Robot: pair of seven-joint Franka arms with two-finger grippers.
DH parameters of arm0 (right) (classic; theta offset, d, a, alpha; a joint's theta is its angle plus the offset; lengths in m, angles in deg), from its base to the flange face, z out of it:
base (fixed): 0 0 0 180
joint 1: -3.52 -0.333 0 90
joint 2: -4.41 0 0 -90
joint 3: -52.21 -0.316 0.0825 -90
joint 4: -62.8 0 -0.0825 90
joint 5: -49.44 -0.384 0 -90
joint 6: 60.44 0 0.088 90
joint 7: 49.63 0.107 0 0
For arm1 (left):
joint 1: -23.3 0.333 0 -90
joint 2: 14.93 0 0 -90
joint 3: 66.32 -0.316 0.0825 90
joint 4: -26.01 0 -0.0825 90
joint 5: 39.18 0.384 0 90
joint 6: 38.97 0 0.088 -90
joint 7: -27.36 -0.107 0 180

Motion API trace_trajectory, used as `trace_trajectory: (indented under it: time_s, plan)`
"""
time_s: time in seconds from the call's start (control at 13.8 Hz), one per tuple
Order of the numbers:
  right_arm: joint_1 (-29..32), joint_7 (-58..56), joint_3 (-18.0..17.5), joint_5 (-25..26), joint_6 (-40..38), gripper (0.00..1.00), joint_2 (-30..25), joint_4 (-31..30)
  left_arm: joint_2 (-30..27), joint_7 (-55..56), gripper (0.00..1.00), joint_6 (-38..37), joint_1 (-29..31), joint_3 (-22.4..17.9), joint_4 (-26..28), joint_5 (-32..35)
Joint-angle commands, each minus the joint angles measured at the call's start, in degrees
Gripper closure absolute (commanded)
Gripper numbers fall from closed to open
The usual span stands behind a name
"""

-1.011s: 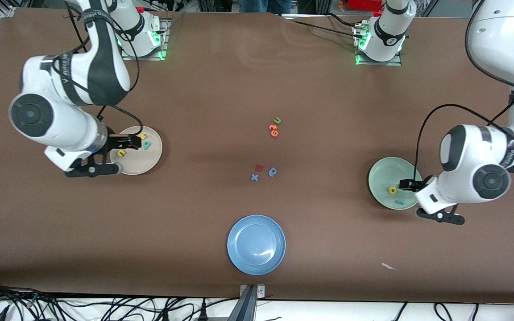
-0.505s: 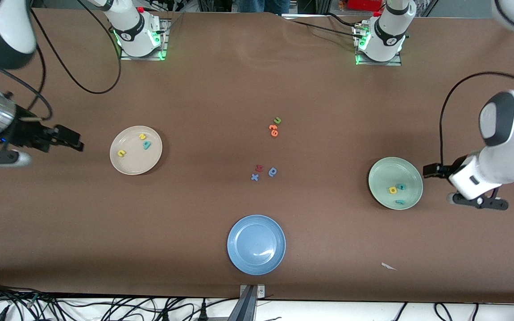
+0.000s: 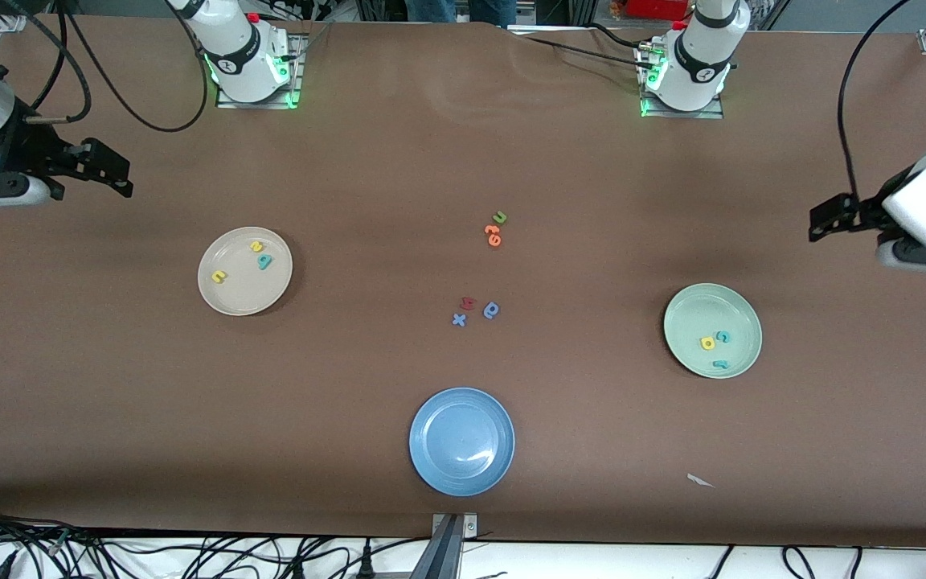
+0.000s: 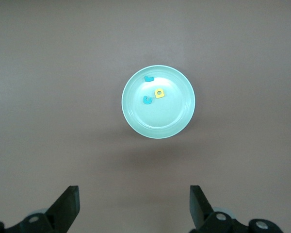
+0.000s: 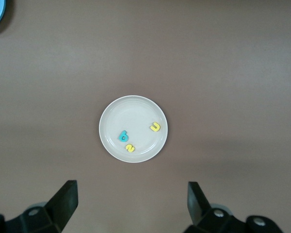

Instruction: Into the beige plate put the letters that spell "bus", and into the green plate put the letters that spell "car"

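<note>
The beige plate (image 3: 242, 293) holds a yellow "u" (image 3: 219, 277), a yellow "2" (image 3: 256, 247) and a teal "b" (image 3: 265, 260). In the green plate (image 3: 692, 318) lie a yellow "a" (image 3: 707, 343), a teal "c" (image 3: 723, 336) and a teal "r" (image 3: 720, 364). My right gripper (image 3: 113, 170) hangs open and empty over bare table at the right arm's end, well off the beige plate (image 5: 131, 114). Open and empty too, my left gripper (image 3: 825, 221) is raised over the left arm's end, clear of the green plate (image 4: 158, 121).
A blue plate (image 3: 461, 441) sits nearest the front camera at mid-table. Loose letters lie in the middle: a green "u" (image 3: 499, 217), orange letters (image 3: 493, 234), a red letter (image 3: 467, 303), a blue round letter (image 3: 492, 310) and a blue "x" (image 3: 459, 320). A white scrap (image 3: 700, 481) lies near the front edge.
Both arms have risen and pulled away from their plates toward the table's ends, grippers open throughout. The teal "c" now shows in the green plate.
</note>
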Motion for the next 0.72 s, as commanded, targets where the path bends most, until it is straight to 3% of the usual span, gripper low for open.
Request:
trace_trajectory:
  time_s: [0.0, 0.14, 0.65]
  plan:
    - [1.1, 1.6, -0.9, 0.8, 1.1, 0.00, -0.6, 0.1, -3.5, -1.7, 0.00, 0.5, -1.6, -1.1, 2.6, -1.1]
    - [1.0, 1.9, -0.7, 0.8, 0.7, 0.00, -0.6, 0.5, -3.6, -1.7, 0.00, 0.5, -4.1, -2.9, 2.6, -1.1]
    - [1.2, 1.5, -0.7, 0.6, 0.6, 0.00, 2.3, 3.1, -2.9, -1.8, 0.00, 0.2, -3.4, -3.0, 1.7, -1.1]
